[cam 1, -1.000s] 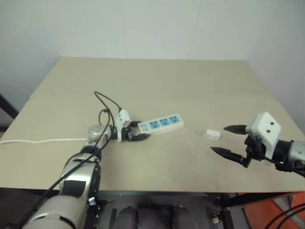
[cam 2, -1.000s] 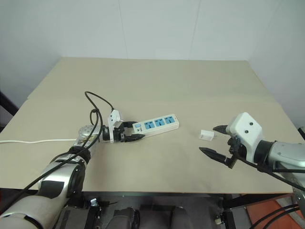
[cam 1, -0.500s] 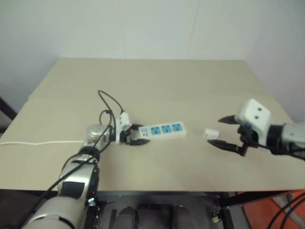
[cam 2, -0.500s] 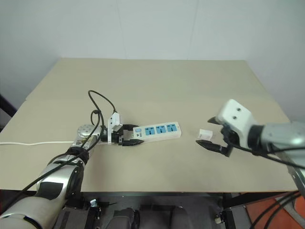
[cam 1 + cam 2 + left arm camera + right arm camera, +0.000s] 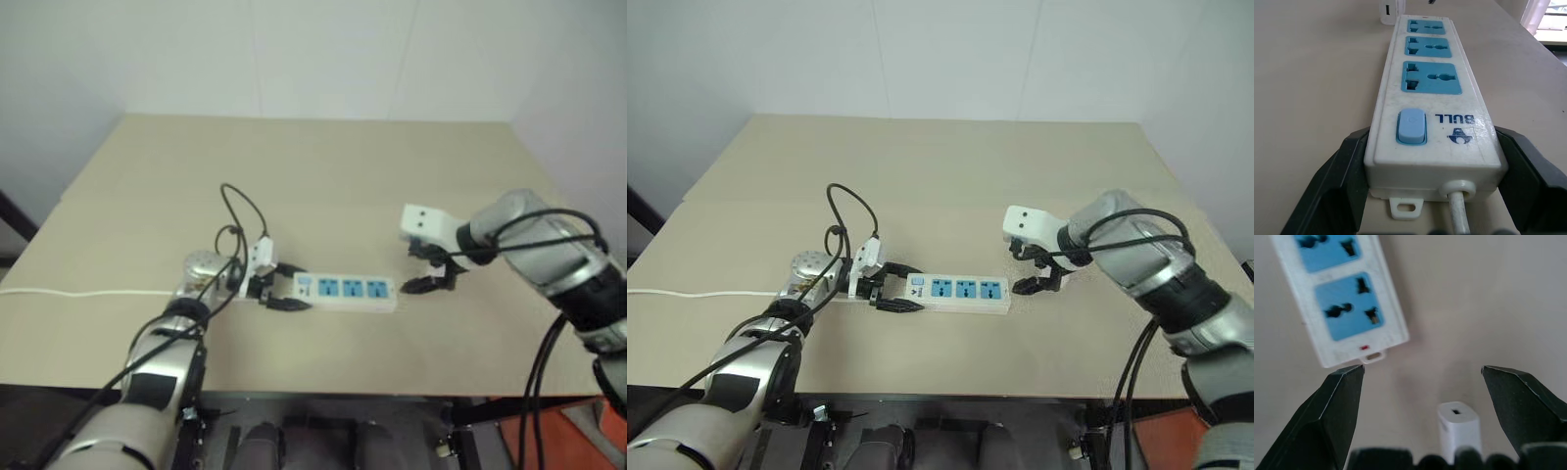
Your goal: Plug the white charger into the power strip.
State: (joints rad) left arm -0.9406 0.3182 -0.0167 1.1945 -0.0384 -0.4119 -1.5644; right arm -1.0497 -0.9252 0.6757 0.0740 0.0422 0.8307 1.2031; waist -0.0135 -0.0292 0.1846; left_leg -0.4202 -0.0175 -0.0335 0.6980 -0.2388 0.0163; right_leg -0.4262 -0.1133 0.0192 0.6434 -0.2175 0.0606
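White charger stands on the tan table, just past the far end of the power strip, the end away from its switch; in the right wrist view it sits between the right gripper's two black fingers, close to the palm and touching neither, its top face showing a small dark slot. Those fingers are spread wide, one on each side of the charger, with nothing clamped between them, and one fingertip lies near the corner of the strip's end. In the left wrist view the charger shows as a small white block beyond the last socket. The power strip lies flat on the table, its three blue sockets facing up in a row and a blue switch at the end nearest the left gripper. That gripper is closed on the strip's switch end, one black finger pressed to each long side. A thin white cord leaves the strip at this end between the fingers. Farther to the robot's left, a white cable runs along the table to its edge.
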